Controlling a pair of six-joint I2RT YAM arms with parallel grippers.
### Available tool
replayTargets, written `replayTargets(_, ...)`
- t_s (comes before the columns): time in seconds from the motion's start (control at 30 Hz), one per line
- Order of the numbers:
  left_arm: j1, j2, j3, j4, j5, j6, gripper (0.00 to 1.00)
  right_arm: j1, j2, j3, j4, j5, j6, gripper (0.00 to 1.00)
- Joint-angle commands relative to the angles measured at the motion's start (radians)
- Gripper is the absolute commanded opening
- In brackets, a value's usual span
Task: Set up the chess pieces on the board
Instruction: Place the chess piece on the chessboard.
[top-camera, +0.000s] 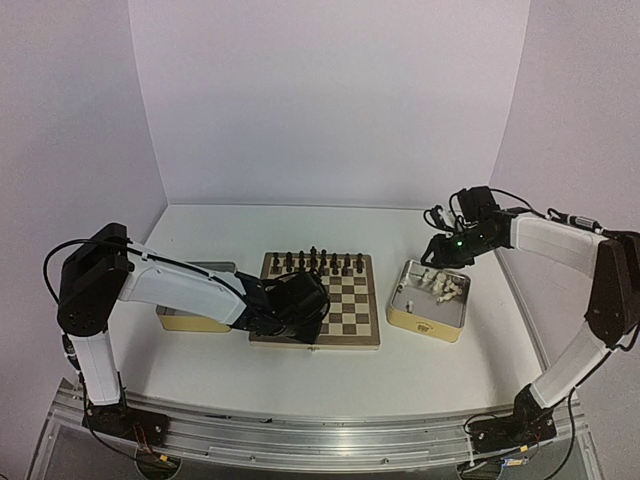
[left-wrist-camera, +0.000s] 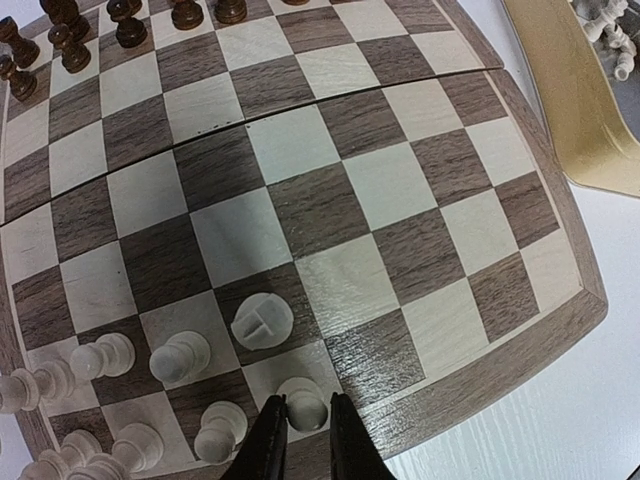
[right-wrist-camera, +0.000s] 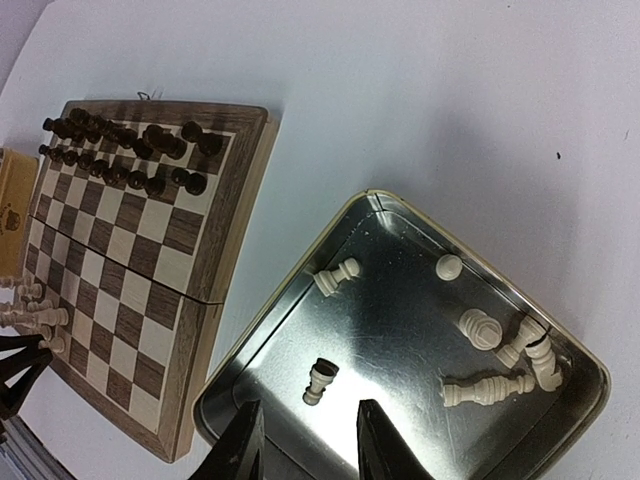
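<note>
The left gripper (left-wrist-camera: 306, 440) is low over the board's (left-wrist-camera: 330, 210) near edge. Its fingers sit close on either side of one white piece (left-wrist-camera: 303, 402) standing in the nearest row; whether they press it or stand just off it cannot be told. More white pieces (left-wrist-camera: 180, 355) crowd just left of it in two rows. Dark pieces (left-wrist-camera: 130, 25) stand on the far rows. The right gripper (right-wrist-camera: 305, 445) hangs spread over the right tin (right-wrist-camera: 290, 300), holding nothing. Loose white pieces lie in that tin, most toward one corner. A second tin (top-camera: 185, 322) sits left of the board on the desk (top-camera: 330, 380), partly behind the left arm.
</note>
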Motion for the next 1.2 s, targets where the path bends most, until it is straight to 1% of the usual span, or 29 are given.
replayTargets(0.0, -0.004, 0.002, 0.014, -0.015, -0.030, -0.011, 0.18, -0.005, 0.017, 0.037, -0.003, -0.020, -0.010, 0.31)
replayTargets(0.2, -0.007, 0.003, 0.024, -0.020, -0.034, -0.009, 0.21, -0.005, 0.019, 0.040, -0.003, -0.020, -0.012, 0.31)
replayTargets(0.47, -0.012, 0.002, 0.033, -0.025, -0.035, -0.006, 0.23, -0.004, 0.026, 0.043, -0.003, -0.023, -0.014, 0.31)
replayTargets(0.57, -0.013, 0.001, 0.034, -0.024, -0.031, -0.003, 0.20, -0.004, 0.029, 0.044, -0.003, -0.022, -0.017, 0.31)
replayTargets(0.67, -0.012, 0.002, 0.036, -0.021, -0.024, 0.000, 0.14, -0.004, 0.030, 0.046, -0.003, -0.024, -0.018, 0.31)
replayTargets(0.87, -0.012, 0.004, 0.042, -0.021, -0.022, 0.004, 0.12, -0.005, 0.033, 0.046, -0.003, -0.026, -0.018, 0.31)
replayTargets(1.07, -0.012, 0.013, 0.054, -0.028, -0.027, 0.006, 0.22, -0.004, 0.037, 0.048, -0.003, -0.028, -0.020, 0.31)
replayTargets(1.17, -0.012, 0.015, 0.059, -0.029, -0.028, 0.011, 0.24, -0.005, 0.039, 0.049, -0.003, -0.028, -0.019, 0.31)
